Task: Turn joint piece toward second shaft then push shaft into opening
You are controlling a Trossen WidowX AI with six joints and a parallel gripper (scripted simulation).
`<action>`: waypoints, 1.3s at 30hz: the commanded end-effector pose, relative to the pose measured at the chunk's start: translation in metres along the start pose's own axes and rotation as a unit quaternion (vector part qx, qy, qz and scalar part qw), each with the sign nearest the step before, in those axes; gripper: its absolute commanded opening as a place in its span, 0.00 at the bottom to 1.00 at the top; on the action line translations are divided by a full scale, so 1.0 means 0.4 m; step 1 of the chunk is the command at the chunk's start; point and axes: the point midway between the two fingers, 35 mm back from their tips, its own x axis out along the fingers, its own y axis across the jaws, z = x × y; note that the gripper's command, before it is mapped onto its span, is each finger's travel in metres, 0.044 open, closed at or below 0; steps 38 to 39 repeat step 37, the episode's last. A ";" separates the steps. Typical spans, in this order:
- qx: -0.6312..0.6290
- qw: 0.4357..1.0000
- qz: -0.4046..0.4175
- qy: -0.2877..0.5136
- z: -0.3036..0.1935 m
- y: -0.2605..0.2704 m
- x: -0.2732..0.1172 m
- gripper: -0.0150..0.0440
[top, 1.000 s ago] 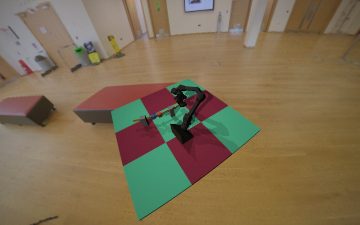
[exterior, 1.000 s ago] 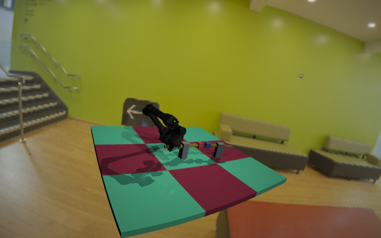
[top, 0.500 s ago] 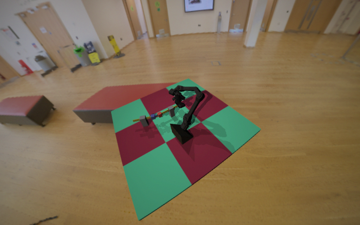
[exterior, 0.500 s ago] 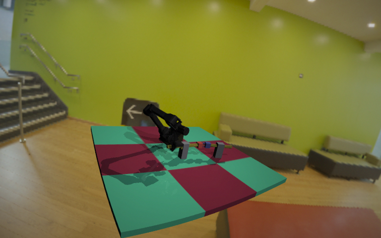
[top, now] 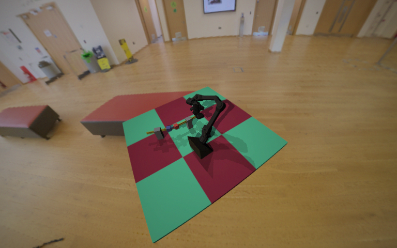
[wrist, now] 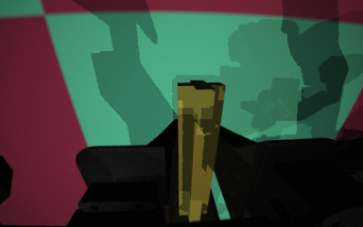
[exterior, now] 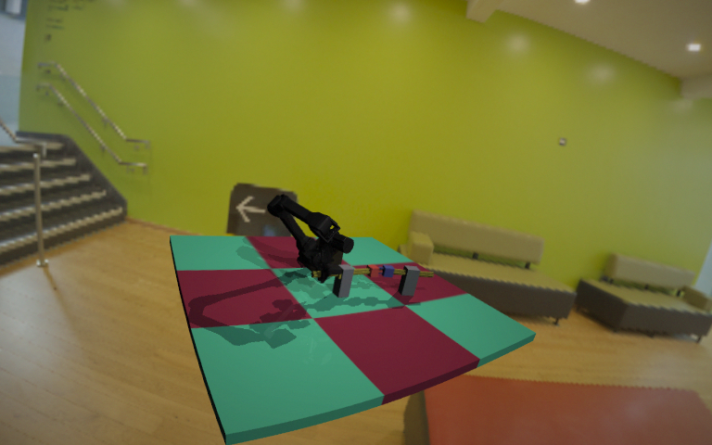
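Tool [top: 199, 116] [exterior: 323, 277] [wrist: 190, 123]: nearly closed, clamped on the sliding shaft's [top: 183, 123] [exterior: 361, 272] [wrist: 200, 142] outer end, apparently to drive it inward. Shaft passes through its block [top: 188, 122] [exterior: 343, 281], reaching the red joint piece [top: 176, 126] [exterior: 373, 271]; seating depth cannot be told.

In the top view, we see a grey upright block [top: 157, 129] [exterior: 408, 283] at L w/ a thin yellow ridged shaft [top: 150, 133] [exterior: 427, 273] in it. A small blue cube-shaped piece [top: 168, 127] [exterior: 387, 271] is R of that, then a small red square joint piece [top: 175, 126] [exterior: 373, 271]. Further R, a 2nd long yellow ridged shaft [top: 182, 123] [exterior: 360, 271] [wrist: 200, 142] runs thru a 2nd grey upright block [top: 188, 120] [exterior: 343, 283]; its far end's btwn the black gripper's [top: 199, 115] [exterior: 322, 275] [wrist: 198, 137] fingers. We've got both blocks on a flat green-and-maroon checkered board [top: 172, 181] [exterior: 420, 340] [wrist: 24, 95].
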 end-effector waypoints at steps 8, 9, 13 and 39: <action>0.000 1.000 0.001 0.000 0.001 0.000 -0.001 0.55; 0.000 1.000 0.001 0.000 0.001 0.000 -0.001 0.59; 0.000 1.000 0.001 0.000 0.001 0.000 -0.001 0.77; -0.004 1.000 0.000 0.001 0.002 0.000 -0.078 1.00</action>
